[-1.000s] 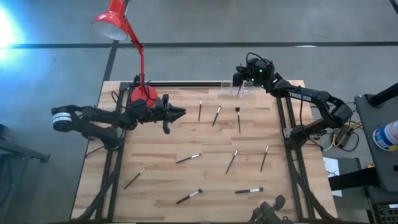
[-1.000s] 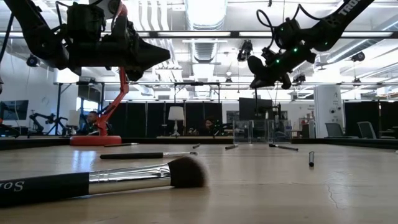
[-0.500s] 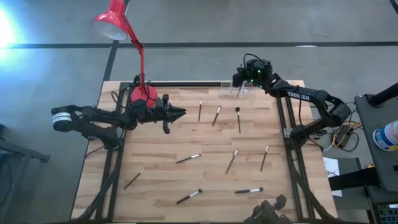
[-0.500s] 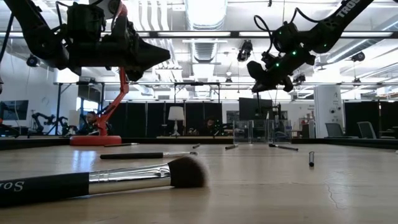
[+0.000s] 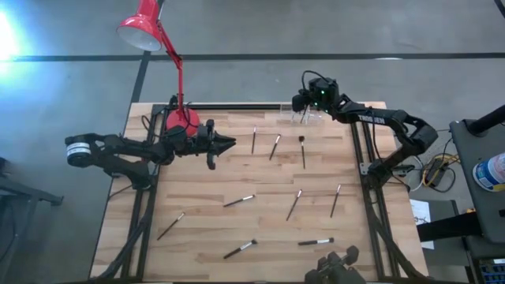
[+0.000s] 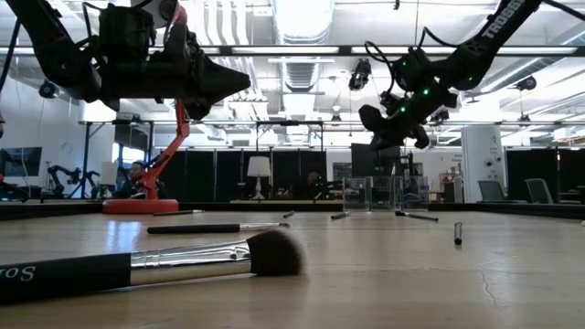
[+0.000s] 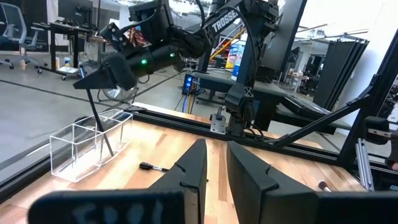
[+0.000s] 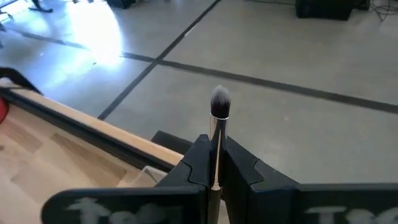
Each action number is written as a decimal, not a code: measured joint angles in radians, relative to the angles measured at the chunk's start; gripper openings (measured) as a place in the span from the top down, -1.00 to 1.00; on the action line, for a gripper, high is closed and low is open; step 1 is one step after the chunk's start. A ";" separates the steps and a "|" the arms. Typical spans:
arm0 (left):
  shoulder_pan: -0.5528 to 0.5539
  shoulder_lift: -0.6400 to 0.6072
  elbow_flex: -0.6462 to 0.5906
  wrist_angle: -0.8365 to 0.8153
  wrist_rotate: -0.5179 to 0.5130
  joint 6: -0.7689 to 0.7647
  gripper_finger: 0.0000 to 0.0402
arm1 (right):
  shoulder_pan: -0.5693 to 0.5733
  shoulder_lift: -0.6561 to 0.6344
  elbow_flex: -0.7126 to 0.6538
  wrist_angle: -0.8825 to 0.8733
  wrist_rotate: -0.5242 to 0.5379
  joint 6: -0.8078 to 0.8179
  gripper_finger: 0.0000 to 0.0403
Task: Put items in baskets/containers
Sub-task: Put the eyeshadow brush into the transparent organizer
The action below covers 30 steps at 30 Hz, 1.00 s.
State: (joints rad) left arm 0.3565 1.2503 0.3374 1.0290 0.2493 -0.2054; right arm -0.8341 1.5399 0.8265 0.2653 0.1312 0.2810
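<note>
Our right hand (image 8: pixel 214 163) is clamped on one makeup brush (image 8: pixel 218 124), bristles up and handle down, so that the handle can slide into the clear organiser (image 7: pixel 87 146) at the far edge of the tabletop (image 5: pixel 237 181). We hold it with its handle already down in the compartments. Our left hand (image 7: pixel 214 163) waits near the red lamp (image 5: pixel 170 95), its fingers slightly apart and holding nothing. Other brushes (image 5: pixel 238 201) lie scattered on the wood.

Brushes (image 5: pixel 238 201) on wooden table (image 5: pixel 205 173)
</note>
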 joint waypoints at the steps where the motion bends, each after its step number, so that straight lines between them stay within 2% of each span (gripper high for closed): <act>1: 0.000 0.000 0.000 -0.001 0.000 0.000 0.72 | 0.000 -0.002 0.000 0.000 0.005 0.004 0.93; 8: 0.000 0.000 0.000 -0.006 0.000 0.000 0.72 | 0.000 -0.002 -0.022 -0.004 0.011 0.041 0.89; 14: 0.000 0.000 0.000 -0.008 0.000 0.000 0.72 | 0.007 -0.002 -0.051 0.004 0.080 0.054 0.91; 24: 0.001 0.000 0.000 -0.010 -0.018 -0.033 0.72 | 0.007 -0.002 -0.052 -0.002 0.073 0.083 0.78; 30: 0.001 0.000 0.013 -0.050 -0.018 -0.067 0.72 | 0.007 -0.006 -0.052 -0.008 0.072 0.073 0.77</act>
State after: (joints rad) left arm 0.3573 1.2499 0.3507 0.9791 0.2310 -0.2722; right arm -0.8268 1.5342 0.7742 0.2575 0.2033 0.3542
